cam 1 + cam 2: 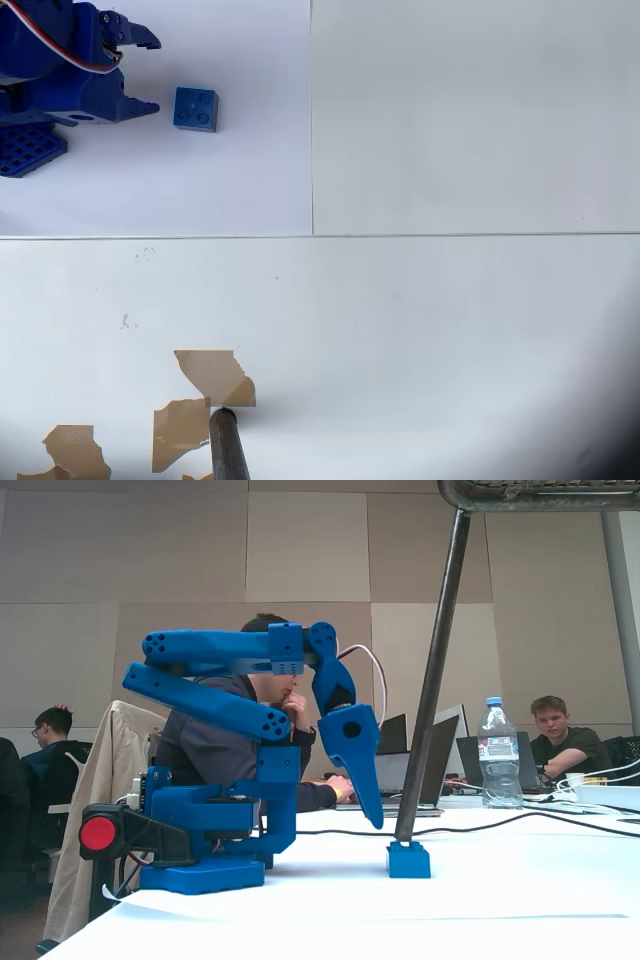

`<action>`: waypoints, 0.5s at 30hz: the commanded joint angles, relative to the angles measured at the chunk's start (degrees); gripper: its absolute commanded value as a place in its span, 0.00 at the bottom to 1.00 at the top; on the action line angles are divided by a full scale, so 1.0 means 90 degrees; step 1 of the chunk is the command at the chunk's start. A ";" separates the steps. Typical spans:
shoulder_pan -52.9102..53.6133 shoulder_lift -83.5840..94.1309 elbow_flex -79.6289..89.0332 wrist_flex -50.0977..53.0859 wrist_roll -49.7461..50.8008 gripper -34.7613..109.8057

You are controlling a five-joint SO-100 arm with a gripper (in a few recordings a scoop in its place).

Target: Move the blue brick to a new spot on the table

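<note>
Overhead view, near edge: torn brown patches and a dark pole on the white desk, well apart from the action. Far left: blue brick flat on the desk, studs up, nothing touching it, just right of the pincer. Pincer fingers apart and empty, tips aimed toward the brick. Fixed view: brick sits on the desk well in front of the pole's foot, pincer hanging tip-down above and slightly left of it, clear gap between. Step looks like pre-grasp approach. Next move likely needs a shift over the brick, descent to straddle it, then closing.
</note>
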State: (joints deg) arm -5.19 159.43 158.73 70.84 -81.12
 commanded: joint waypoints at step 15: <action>0.0645 -0.2754 -0.0391 -0.2520 -0.0898 0.42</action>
State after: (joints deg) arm 1.32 136.49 158.73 50.62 -90.44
